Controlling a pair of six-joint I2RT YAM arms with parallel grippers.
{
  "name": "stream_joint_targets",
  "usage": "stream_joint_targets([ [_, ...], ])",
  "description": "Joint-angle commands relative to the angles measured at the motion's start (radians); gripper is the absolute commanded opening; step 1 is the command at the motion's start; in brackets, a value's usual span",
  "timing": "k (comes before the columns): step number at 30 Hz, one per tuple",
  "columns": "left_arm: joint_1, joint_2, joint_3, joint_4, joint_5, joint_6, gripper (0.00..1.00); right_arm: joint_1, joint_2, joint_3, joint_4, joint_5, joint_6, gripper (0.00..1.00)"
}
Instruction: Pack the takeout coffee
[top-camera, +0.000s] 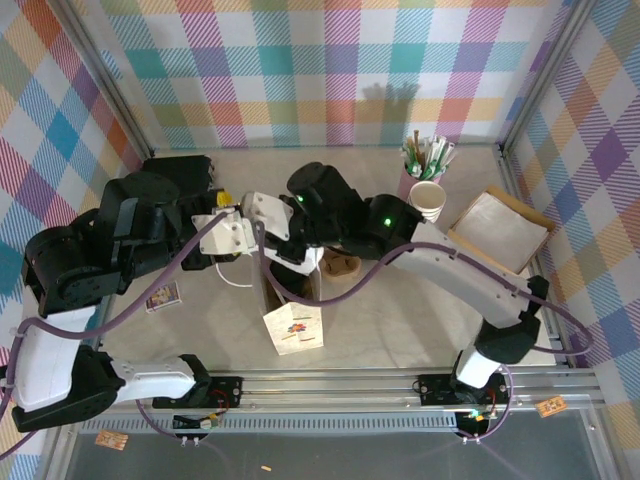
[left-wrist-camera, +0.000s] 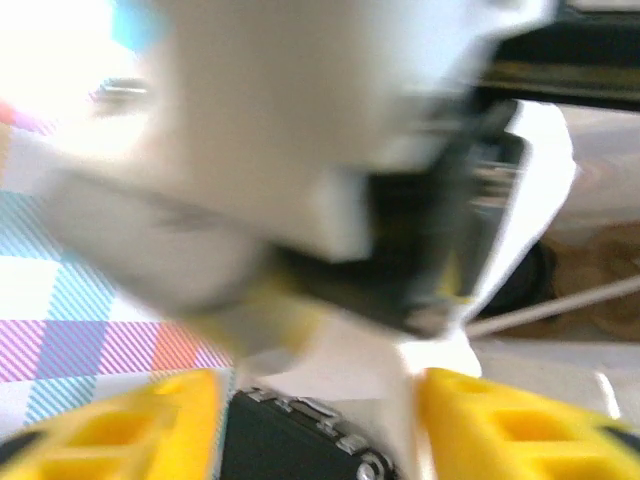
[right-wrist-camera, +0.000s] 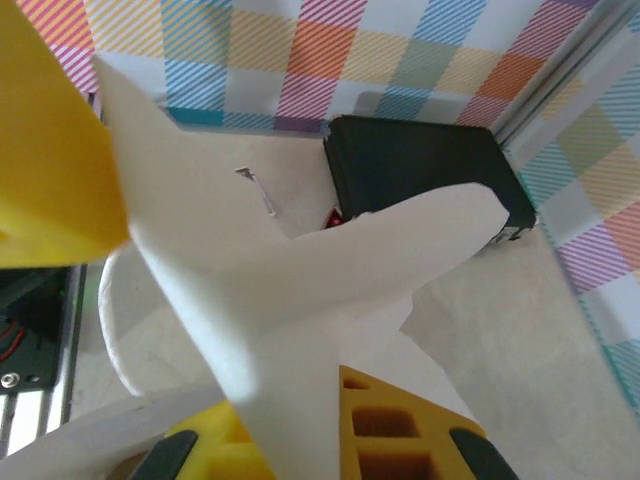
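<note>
Paper bag (top-camera: 295, 328) rim sits pinched tight in my right fingers (right-wrist-camera: 50, 170); my left fingers (left-wrist-camera: 490, 420) stand apart close beside, contact unclear.

Pastel plaid walls (top-camera: 330, 60) surround a brightly lit beige tabletop (top-camera: 400, 330), a metal rail (top-camera: 340, 385) along its near edge.

Centre of the beige counter (top-camera: 400, 325): obstructed; the left arm (top-camera: 120, 240) and right arm (top-camera: 450, 265) meet above the upright white paper bag (top-camera: 295, 328); the right end effector (right-wrist-camera: 230, 300) grips its upper edge. Rear left: black rectangular box (top-camera: 182, 170); rear right: pot of stirrers (top-camera: 428, 155), stack of white paper cups (top-camera: 428, 200), flat brown tray (top-camera: 500, 232). Free: front right, beside the bag; the rear centre strip along the checked wall (top-camera: 330, 70).
</note>
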Motion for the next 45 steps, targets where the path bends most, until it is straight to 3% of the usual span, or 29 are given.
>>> stream_joint_targets([
  [1, -0.011, -0.105, -0.086, 0.262, -0.027, -0.035, 1.0, 0.006, -0.102, -0.157, 0.188, -0.045, 0.069, 0.0],
  [4, -0.011, -0.215, -0.225, 0.505, -0.032, -0.062, 1.0, 0.006, -0.173, -0.311, 0.373, -0.085, 0.121, 0.0],
  [7, -0.01, -0.267, -0.284, 0.623, -0.062, -0.091, 1.0, 0.006, -0.202, -0.398, 0.517, -0.129, 0.156, 0.0],
  [18, -0.011, -0.318, -0.343, 0.761, -0.193, -0.147, 0.97, 0.005, -0.175, -0.358, 0.684, -0.192, 0.066, 0.0],
  [30, -0.011, -0.327, -0.355, 0.781, -0.208, -0.193, 0.93, 0.005, -0.348, -0.831, 1.066, -0.23, 0.265, 0.0],
  [40, -0.011, -0.3, -0.381, 0.802, -0.202, -0.18, 0.93, 0.005, -0.461, -0.965, 1.083, -0.244, 0.44, 0.0],
  [45, -0.011, -0.297, -0.411, 0.822, -0.19, -0.188, 0.94, 0.005, -0.509, -0.988, 0.991, -0.271, 0.492, 0.09],
])
